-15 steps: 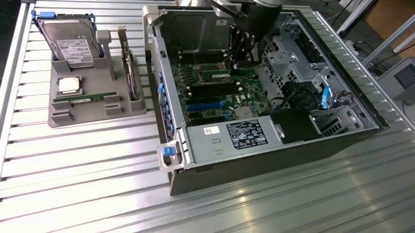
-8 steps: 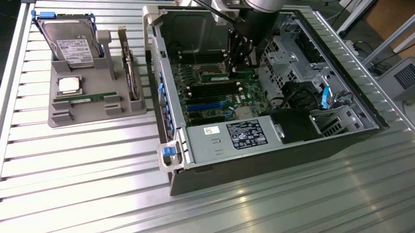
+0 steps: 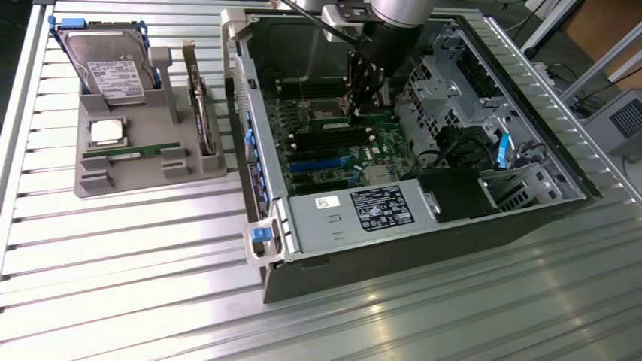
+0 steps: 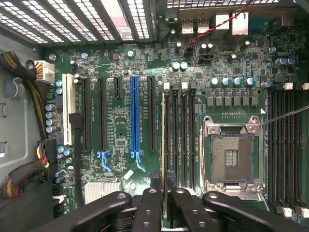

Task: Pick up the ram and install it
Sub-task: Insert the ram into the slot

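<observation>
Jaws clamp the ram (image 4: 163, 145) edge-on at the memory slots (image 4: 175, 140) toward the case's (image 3: 401, 263) 12 o'clock end, insertion being the step in hand and likely needing square alignment.

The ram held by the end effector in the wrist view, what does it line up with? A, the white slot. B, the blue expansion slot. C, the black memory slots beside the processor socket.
C: the ram, gripped edge-on by the end effector, runs along the black memory slots beside the processor socket.
</observation>
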You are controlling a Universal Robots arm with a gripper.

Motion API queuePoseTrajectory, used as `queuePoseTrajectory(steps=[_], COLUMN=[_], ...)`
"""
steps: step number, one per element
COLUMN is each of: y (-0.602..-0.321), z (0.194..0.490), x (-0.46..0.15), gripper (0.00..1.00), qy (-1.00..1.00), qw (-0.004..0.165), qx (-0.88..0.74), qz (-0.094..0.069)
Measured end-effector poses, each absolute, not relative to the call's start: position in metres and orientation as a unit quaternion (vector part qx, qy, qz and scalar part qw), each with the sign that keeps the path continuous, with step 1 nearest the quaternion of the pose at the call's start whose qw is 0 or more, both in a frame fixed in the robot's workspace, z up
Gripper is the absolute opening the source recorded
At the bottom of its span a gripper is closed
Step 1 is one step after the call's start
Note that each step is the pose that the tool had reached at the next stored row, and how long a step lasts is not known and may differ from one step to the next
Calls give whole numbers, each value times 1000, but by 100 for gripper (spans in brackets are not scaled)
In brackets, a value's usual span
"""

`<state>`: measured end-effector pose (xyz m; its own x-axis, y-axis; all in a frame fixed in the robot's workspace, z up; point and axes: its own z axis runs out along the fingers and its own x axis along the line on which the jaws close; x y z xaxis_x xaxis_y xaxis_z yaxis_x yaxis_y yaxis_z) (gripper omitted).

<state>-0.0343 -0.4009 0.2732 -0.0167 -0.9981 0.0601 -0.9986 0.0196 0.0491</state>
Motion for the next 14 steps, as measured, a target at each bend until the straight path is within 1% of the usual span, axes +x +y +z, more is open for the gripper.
queuePoseTrajectory(steps=[14], y=[-398], z=[256], x=[-40], gripper=[14], qy=[-710], qw=[39], qx=[703], qz=[4])
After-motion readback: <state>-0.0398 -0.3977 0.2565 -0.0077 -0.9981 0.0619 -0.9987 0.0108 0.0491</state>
